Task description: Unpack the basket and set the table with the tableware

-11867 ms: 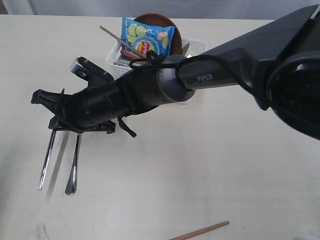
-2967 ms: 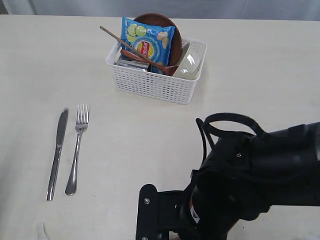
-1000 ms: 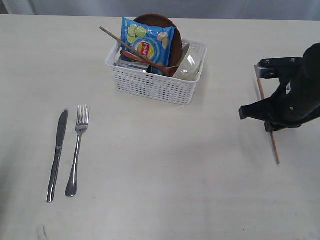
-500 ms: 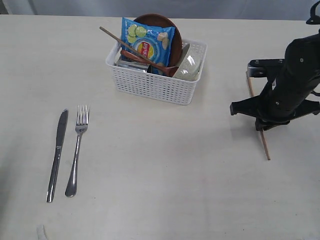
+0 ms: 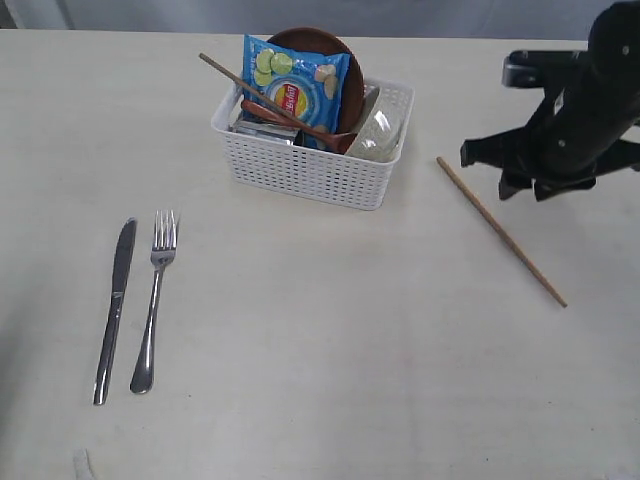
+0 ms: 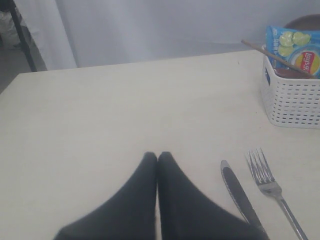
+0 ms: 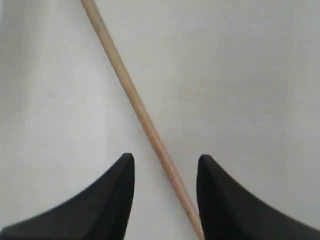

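Pale cream table, faintly wood-grained, before a grey-white curtain: at far left, the left gripper sits over the tabletop, its black fingers pressed tip to tip with nothing between them. Beside it, a steel knife and fork lie parallel, close but apart. At centre back, the white lattice basket holds an upright blue snack bag printed with pale green slices and a round red-and-yellow logo, its lettering too small to read. A brown plate stands on edge behind the bag. A leaning chopstick crosses the bag's front above a red-brown wooden spoon, with a glossy pale bowl at the basket's right end. Right of the basket, a loose chopstick lies slanted on the table. The right gripper hangs over it, fingers spread, gripping nothing; the right wrist view shows the stick passing untouched between them.
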`<state>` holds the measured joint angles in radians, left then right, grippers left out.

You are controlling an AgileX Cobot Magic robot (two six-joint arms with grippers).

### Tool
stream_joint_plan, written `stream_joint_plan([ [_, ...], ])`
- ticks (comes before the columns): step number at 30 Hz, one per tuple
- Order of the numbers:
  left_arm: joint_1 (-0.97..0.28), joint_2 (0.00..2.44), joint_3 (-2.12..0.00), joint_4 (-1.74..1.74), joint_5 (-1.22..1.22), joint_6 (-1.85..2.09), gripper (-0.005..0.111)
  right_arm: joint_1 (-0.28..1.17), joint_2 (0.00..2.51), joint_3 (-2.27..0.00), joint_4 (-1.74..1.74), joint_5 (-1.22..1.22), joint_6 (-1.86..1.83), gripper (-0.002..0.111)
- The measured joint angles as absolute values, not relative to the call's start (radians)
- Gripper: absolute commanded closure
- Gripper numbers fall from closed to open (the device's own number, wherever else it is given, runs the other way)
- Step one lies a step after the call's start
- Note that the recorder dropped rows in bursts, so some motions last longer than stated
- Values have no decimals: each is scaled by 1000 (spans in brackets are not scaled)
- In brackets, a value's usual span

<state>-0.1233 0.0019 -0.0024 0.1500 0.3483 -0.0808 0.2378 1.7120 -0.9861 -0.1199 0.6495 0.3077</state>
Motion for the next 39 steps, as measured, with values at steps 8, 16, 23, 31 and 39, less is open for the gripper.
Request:
stream_joint_plan([
  [8,-123,2,-2,150,348,-81,107,311,1633,-1159,80,688,91,69],
  [16,-123,2,-2,150,348,-81,107,463,1718,-1407,138,698,-236,69],
  [23,-123,2,-2,150,348,-81,107,536,1911,-1575,140,706,-374,68],
  [31,-123,2,-2,150,348,-81,107,556,2091,-1691,255,719,-540,68],
  [39,-123,2,-2,150,348,-81,107,556,2198,-1811,360,756,-585,68],
])
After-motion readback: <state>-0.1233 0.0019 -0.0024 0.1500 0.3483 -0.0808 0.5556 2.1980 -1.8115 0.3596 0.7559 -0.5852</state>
